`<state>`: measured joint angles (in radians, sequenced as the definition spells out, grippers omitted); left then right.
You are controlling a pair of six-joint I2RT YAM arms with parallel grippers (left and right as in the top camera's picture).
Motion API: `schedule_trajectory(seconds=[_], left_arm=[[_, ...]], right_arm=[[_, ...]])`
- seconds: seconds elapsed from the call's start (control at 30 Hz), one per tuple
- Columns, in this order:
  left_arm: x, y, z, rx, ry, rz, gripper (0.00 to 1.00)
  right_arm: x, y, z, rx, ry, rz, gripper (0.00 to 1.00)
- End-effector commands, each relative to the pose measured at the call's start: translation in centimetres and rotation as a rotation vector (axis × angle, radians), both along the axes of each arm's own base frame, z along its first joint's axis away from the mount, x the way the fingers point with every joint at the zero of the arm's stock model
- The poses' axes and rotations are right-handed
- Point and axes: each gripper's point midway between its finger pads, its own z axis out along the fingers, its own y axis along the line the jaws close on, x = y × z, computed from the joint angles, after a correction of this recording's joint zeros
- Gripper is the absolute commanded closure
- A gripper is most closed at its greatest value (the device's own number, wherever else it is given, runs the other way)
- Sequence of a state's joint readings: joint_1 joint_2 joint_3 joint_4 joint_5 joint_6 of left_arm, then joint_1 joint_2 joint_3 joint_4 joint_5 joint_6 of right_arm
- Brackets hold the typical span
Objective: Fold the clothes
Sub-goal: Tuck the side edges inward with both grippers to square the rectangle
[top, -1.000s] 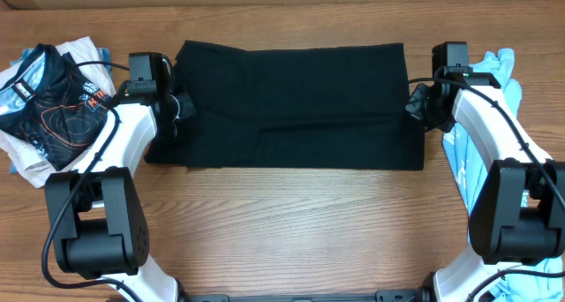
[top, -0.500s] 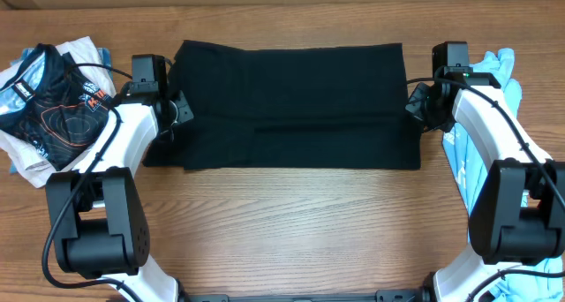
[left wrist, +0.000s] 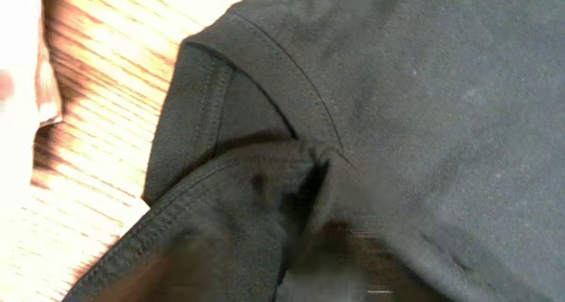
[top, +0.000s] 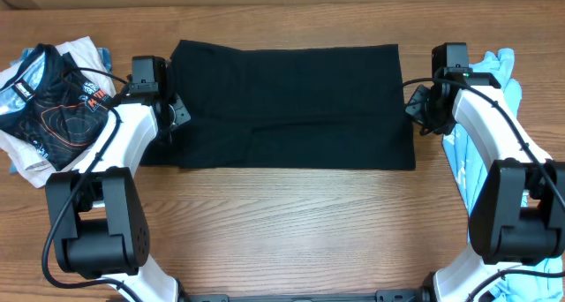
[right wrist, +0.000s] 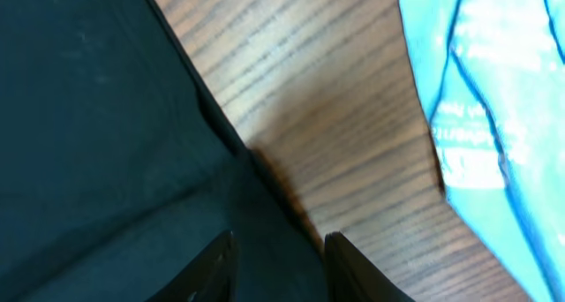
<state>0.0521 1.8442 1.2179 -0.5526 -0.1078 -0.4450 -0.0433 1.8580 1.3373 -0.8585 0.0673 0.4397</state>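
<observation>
The large black T-shirt (top: pixel 282 103) lies as a wide folded rectangle across the middle of the table. My left gripper (top: pixel 177 115) sits on its left edge, by the hemmed sleeve (left wrist: pixel 199 117). The fingers show only as blurred shapes standing apart at the bottom of the left wrist view, with a bunched fold between them. My right gripper (top: pixel 415 108) is at the shirt's right edge. Its two dark fingertips (right wrist: pixel 221 262) stand apart over the fabric's edge (right wrist: pixel 265 205) without pinching it. A light blue tee (top: pixel 499 77) with white lettering (right wrist: pixel 481 117) lies right of that arm.
A heap of other clothes (top: pixel 44 94), black with orange print on white, lies at the far left beside the left arm. Bare wooden table (top: pixel 291 222) runs in front of the black shirt. Both arm bases stand at the near corners.
Both grippers have opened from shut and let go of the shirt's side edges. The black shirt has settled flatter, and its right edge has drawn slightly leftwards.
</observation>
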Motion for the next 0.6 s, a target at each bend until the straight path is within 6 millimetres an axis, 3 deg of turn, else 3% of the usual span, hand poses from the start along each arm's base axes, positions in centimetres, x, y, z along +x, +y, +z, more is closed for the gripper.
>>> schedule_trajectory(seconds=[0.0,0.13,0.27,0.4,0.57], left_arm=[[0.1,0.7,0.1,0.038,0.005,0.009,0.22],[0.1,0.7,1.8,0.041,0.016,0.006,0.09],[-2.0,0.3,2.6,0.025,0.103,-0.001,0.02],[-5.0,0.3,1.5,0.019,0.227,0.014,0.02],[-6.4,-0.1,-0.4,-0.007,0.259,0.022,0.11]], right_arm=[[-0.4,0.1,0.0,-0.005,0.024,0.004,0.61],[-1.9,0.1,-0.3,-0.003,0.088,0.004,0.57],[-3.5,0.2,-0.5,0.000,0.153,0.004,0.56],[-4.5,0.3,-0.6,0.003,0.192,0.005,0.57],[-5.1,1.2,-2.0,0.049,0.200,0.058,0.56]])
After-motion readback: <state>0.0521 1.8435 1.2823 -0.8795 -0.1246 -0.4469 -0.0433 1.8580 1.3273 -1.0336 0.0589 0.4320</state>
